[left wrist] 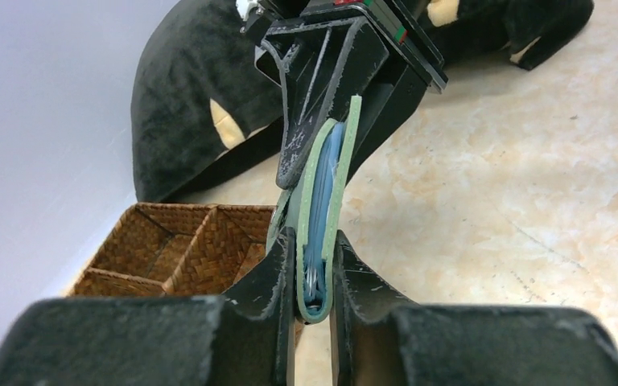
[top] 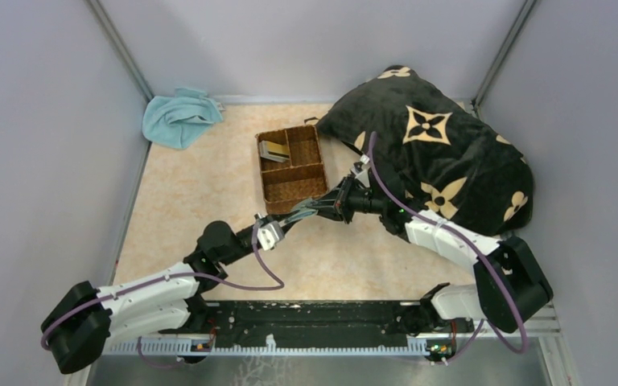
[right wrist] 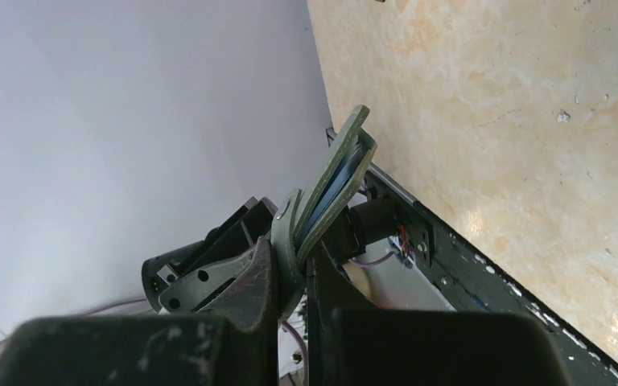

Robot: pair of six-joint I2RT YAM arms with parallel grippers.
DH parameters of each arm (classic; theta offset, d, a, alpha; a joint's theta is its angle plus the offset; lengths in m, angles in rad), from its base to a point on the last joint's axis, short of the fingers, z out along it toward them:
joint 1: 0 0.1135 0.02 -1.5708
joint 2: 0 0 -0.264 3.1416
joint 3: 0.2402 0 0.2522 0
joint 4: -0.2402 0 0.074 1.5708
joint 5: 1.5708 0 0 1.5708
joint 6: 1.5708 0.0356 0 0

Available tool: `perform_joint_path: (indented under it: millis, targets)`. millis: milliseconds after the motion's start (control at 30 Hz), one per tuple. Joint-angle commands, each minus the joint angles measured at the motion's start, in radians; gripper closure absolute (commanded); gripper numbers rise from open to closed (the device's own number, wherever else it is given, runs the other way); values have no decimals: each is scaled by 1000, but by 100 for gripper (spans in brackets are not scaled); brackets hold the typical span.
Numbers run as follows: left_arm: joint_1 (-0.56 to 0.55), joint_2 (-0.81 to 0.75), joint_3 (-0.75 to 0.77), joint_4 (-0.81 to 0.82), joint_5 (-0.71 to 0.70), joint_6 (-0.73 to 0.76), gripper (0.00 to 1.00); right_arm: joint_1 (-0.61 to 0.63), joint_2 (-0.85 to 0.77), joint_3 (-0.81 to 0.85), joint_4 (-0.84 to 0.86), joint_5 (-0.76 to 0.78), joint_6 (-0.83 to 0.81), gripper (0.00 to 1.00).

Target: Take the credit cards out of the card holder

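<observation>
**Card holder pinched between both claws, just near of the basket**

Start at your left claw (left wrist: 314,249). It sits just off the near wall of the wicker basket (top: 261,173), and its jaws are closed almost all the way. They clamp the folded spine end of the card holder (left wrist: 327,185), with only the wallet's thickness between the fingers.

From there the card holder's long axis runs away from the left claw straight toward the right one, roughly along the basket's near wall. It is held edge-on and looks to be lifted off the tabletop (top: 193,193). The two grey-green covers gape a little at the far end, showing the pale blue pockets between them. A few thin pale edges show deep in the fold. They may be cards left inside, but you cannot tell for sure.

Two or three credit cards (top: 273,150) already lie in the basket's far-left compartment, so the drop point is just beyond the wallet.

Further right, your right claw (right wrist: 288,253) meets the holder from the opposite end, by the basket's near-right corner. Its jaws are narrowed onto what looks like one cover flap only, while the other cover and the blue lining stand free beside its finger.

Both claws are equally close, since both are in contact. The next move likely turns on the right claw. It faces the open end, so any card has to slide out along the wallet's length toward it.
</observation>
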Motion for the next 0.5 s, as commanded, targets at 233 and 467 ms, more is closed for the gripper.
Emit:
perform_joint_path:
  millis: [233,467]
  targets:
    - [-8,-90,243,-330,-114,-651,29,-4,-59,60,71,-15,-361,100]
    - [10,-184,292,-522,-147,-969,0,-35,-137,1,127,-52,-586,100]
